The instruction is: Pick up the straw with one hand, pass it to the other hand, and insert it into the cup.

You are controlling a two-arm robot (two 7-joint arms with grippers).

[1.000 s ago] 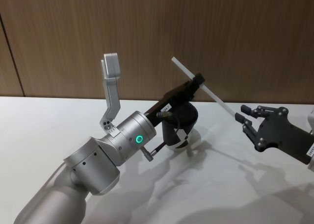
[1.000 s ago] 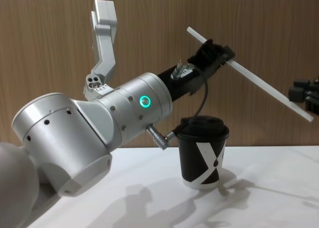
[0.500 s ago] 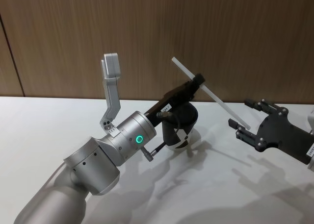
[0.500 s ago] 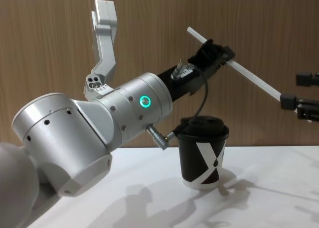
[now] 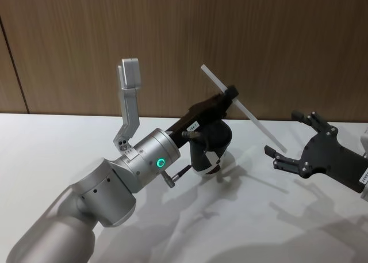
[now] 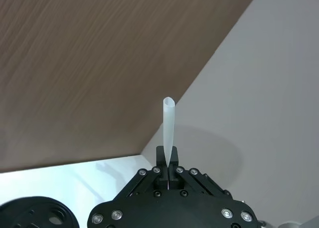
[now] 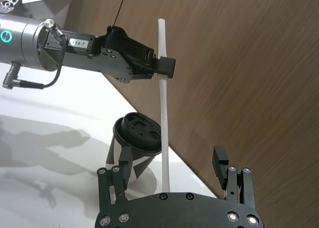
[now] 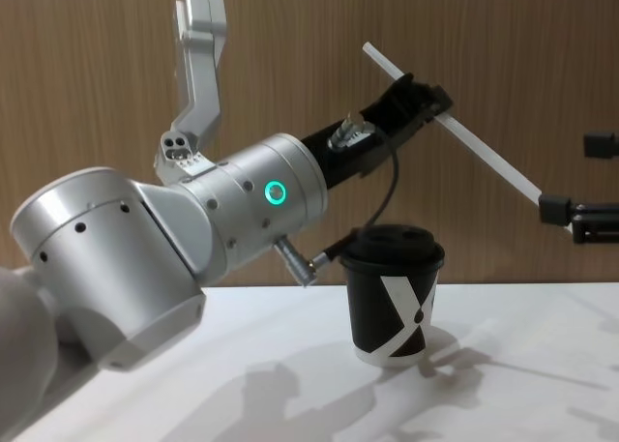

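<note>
The white straw [image 5: 244, 109] slants in the air above the black cup [image 5: 214, 143], and my left gripper [image 5: 232, 94], the one with the silver wrist and green ring light, is shut on its upper part. In the chest view the straw [image 8: 474, 148] runs down to the right from the left gripper [image 8: 431, 104], over the lidded cup [image 8: 392, 299]. My small black right gripper [image 5: 282, 133] stands open around the straw's lower end without touching it. The right wrist view shows the straw [image 7: 162, 113] rising between the open fingers [image 7: 219, 160], past the cup lid [image 7: 138, 133].
The cup stands on a white table [image 5: 57, 142] in front of a brown wood-panel wall [image 5: 287, 38]. A dark cable [image 8: 385, 202] loops from the left wrist down beside the cup lid. Bare table lies to the left and in front of the cup.
My right gripper has opened and let go of the straw's lower end. The left gripper keeps its hold, and the left arm has shifted slightly.
</note>
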